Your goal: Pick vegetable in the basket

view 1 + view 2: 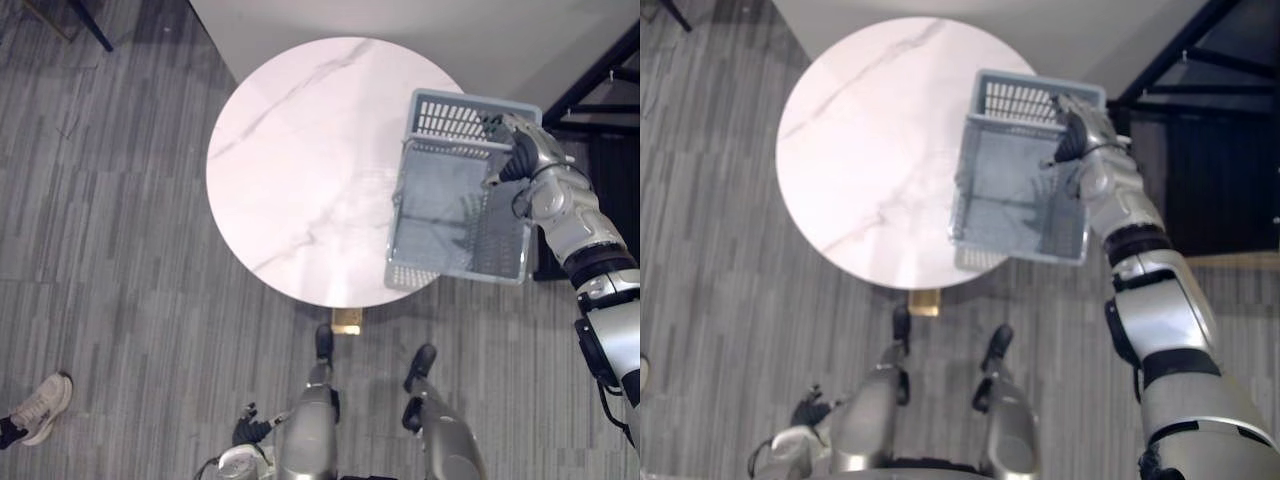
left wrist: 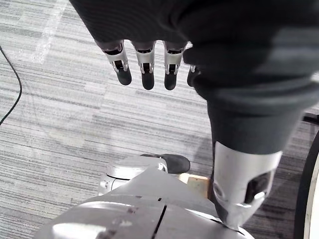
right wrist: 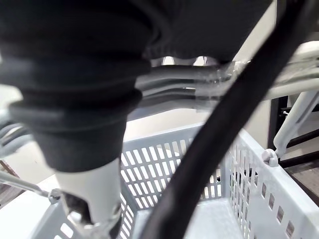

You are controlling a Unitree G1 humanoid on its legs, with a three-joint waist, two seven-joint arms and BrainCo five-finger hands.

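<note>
Holding one grey basket (image 1: 455,125) over one table (image 1: 300,170), right hand (image 1: 522,150) clenches; left hand (image 2: 145,62) slack.

There is one round white table (image 1: 300,150) with a marble pattern. One grey plastic basket (image 1: 452,118) is in sight, and from above its four slotted walls can be counted. Two robot hands show: one left hand (image 2: 144,59) and one right hand (image 1: 522,150). One light-coloured shoe (image 1: 42,404) of a person appears at the lower left. One black metal frame (image 1: 590,72) stands to the right of the table, and one dark furniture leg (image 1: 92,28) crosses the far left corner. One small brass-coloured block (image 1: 347,320) sits under the table's near edge.
</note>
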